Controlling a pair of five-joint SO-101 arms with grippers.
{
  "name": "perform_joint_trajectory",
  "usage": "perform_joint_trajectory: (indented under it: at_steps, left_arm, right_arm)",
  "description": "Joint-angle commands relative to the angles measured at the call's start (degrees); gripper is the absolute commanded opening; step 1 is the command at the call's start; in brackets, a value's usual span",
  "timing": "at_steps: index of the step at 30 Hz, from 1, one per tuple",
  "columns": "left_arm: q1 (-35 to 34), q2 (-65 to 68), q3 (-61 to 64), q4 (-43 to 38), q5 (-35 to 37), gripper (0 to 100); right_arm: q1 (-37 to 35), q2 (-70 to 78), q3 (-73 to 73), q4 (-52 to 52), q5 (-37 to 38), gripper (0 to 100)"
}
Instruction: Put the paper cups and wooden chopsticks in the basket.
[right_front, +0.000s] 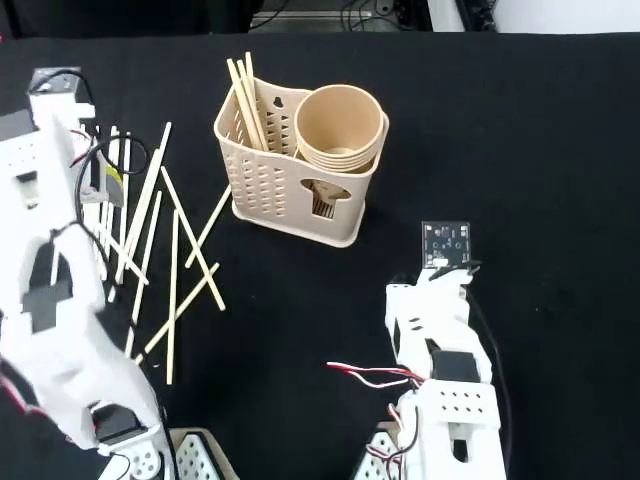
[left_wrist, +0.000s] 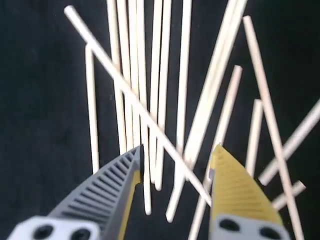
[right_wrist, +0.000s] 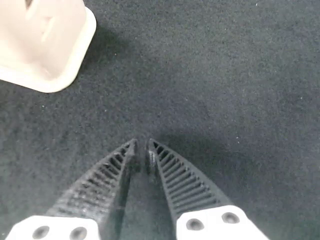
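My left gripper (left_wrist: 177, 150), partly open, empty, over chopsticks (right_front: 173, 300) at tabletop's (right_front: 540, 150) left edge; right gripper (right_wrist: 142, 145), nearly closed, empty, near basket (right_front: 270, 190).

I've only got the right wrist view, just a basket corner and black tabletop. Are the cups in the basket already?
Observer: Yes. The high view shows a stack of paper cups standing in the basket.
Operator: And the chopsticks?
Observer: A few upright chopsticks lean in the basket beside the cups. Many loose chopsticks lie scattered on the table on the left arm's side.
Operator: Where's the left pincer?
Observer: The left pincer is open over that scattered pile, and its wrist view shows several sticks running between its fingers.
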Motion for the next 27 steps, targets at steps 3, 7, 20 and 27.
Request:
perform_joint_trajectory:
  at_steps: [3,7,20,27]
  left_arm:
    - [-0.5,17.3,-18.8,-0.5,-0.6,22]
    - [-0.6,27.3,-28.2,-0.4,1.8,22]
    - [-0.4,47.2,-45.2,-0.3,2.0,9]
    - [0.0,47.3,-50.2,5.9,2.0,3]
  right_arm:
    - [-0.9,-0.8,-0.2,-1.0,0.3,4.3]
    - [-0.9,-0.8,-0.2,-1.0,0.3,4.3]
    - [-0.9,-0.8,-0.2,-1.0,0.3,4.3]
    - [-0.9,-0.8,-0.2,-1.0,0.3,4.3]
